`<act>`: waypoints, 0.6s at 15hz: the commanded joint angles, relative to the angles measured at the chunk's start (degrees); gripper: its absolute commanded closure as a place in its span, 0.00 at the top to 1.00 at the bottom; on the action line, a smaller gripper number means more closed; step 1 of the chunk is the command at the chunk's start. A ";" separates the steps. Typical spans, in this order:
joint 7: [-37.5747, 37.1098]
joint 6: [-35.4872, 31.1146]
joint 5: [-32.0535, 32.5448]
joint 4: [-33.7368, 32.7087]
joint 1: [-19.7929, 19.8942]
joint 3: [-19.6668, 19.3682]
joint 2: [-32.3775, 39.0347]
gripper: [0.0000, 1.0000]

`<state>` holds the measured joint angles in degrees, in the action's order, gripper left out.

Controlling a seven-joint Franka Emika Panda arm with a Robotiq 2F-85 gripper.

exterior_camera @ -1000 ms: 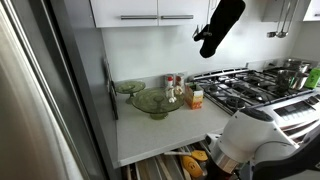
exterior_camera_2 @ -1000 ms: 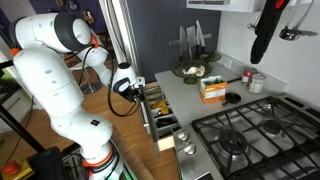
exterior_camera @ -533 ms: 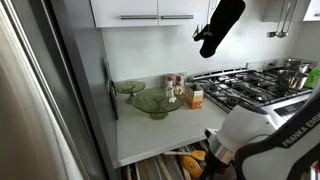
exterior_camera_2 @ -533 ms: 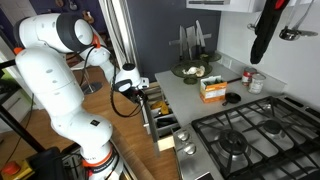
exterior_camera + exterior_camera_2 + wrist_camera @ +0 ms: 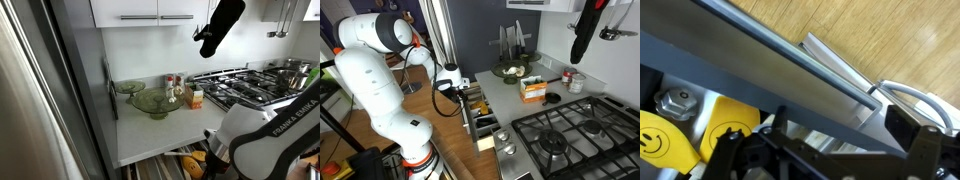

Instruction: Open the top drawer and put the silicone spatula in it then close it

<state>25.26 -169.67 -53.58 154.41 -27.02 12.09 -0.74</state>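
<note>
The top drawer (image 5: 477, 112) stands pulled out below the counter edge in both exterior views, its inside showing (image 5: 172, 164). In the wrist view its dark grey front (image 5: 750, 62) and silver bar handle (image 5: 845, 68) run slantwise across the picture. My gripper (image 5: 845, 120) is open, one dark finger (image 5: 910, 122) beyond the front's end and the other over the drawer's inside. It hangs just outside the drawer front (image 5: 456, 84). Yellow and orange things (image 5: 194, 157) lie in the drawer, two with smiley faces (image 5: 675, 140). I cannot tell the silicone spatula among them.
Green glass bowls (image 5: 152, 101) and a small box (image 5: 196, 97) stand on the white counter (image 5: 150, 130). A gas hob (image 5: 570, 135) lies beside it, a black oven mitt (image 5: 220, 26) hangs above. A tall fridge side (image 5: 40, 100) bounds the counter. Wooden floor (image 5: 890, 30) lies below.
The arm has shifted a little toward the open drawer's front, and more of it shows at the lower right of an exterior view. The gripper stays open.
</note>
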 commanded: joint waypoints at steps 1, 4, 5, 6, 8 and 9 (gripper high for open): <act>0.61 5.72 0.90 2.52 0.04 -0.11 -2.29 1.00; 2.46 8.41 0.20 2.45 -0.09 -0.11 -2.83 1.00; 3.27 9.19 -0.36 2.35 -0.16 -0.11 -2.92 1.00; 4.34 9.44 -0.80 2.48 -0.24 -0.06 -3.28 1.00; 6.03 9.21 -0.12 2.91 -0.45 0.17 -4.06 1.00; 7.74 9.70 -0.26 3.08 -0.74 0.27 -4.71 1.00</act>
<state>29.45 -161.43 -53.59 155.50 -27.31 12.17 -2.87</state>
